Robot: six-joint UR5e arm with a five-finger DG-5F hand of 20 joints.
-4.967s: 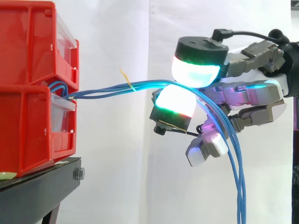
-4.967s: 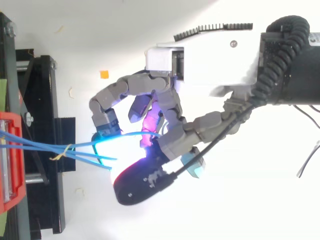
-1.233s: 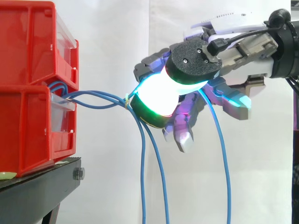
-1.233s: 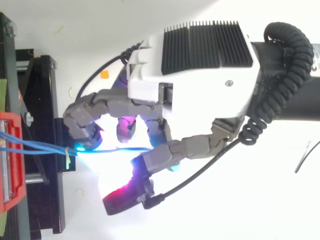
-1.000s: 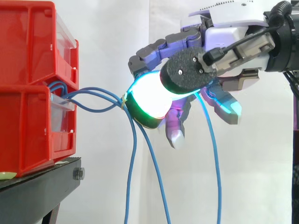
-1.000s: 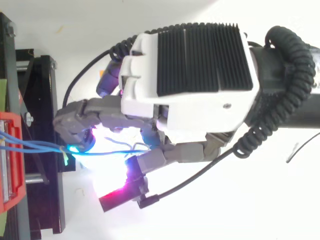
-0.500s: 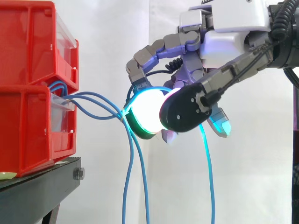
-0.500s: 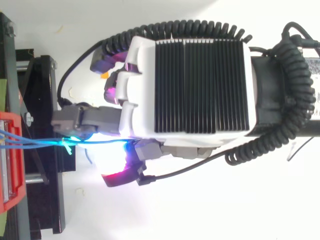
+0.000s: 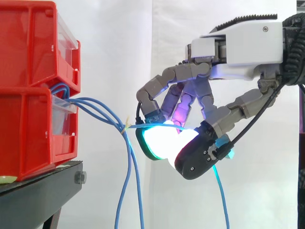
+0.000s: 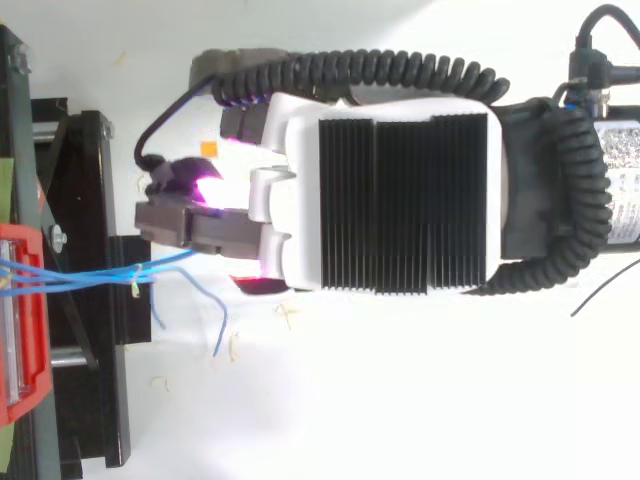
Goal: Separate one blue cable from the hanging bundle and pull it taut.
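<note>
Currently seeing hand (image 9: 243,45) in from the right in side view, palm housing high, fingers curled down and leftward. Pinching one blue cable (image 9: 135,126) between a white-green glowing fingertip pad (image 9: 159,140) and the black-backed thumb (image 9: 196,155); pads closed narrow on it, nothing else in the grip. Held stretch about level and fairly straight from the yellowish tie (image 9: 125,127) to the pads, then past the thumb dropping loose toward the bottom edge. Bundle (image 9: 97,107) coming out of the clear drawer (image 9: 64,107) of the lower of two stacked red bins (image 9: 28,86) at far left, sloping down and right to the tie with a slight curve. Other two cables (image 9: 129,152) hanging straight down from the tie, apart from the hand, left of the pads. Bins sitting on the black stand (image 9: 38,195), white curtain (image 9: 119,47) behind. From top view: finned back of the hand (image 10: 400,200) facing up, fingertips just right of the stand (image 10: 90,200); bundle (image 10: 80,278) running right off the bin to the tie (image 10: 137,282), one strand (image 10: 170,264) going on under the fingers, two loose strands bending off to the near side
</note>
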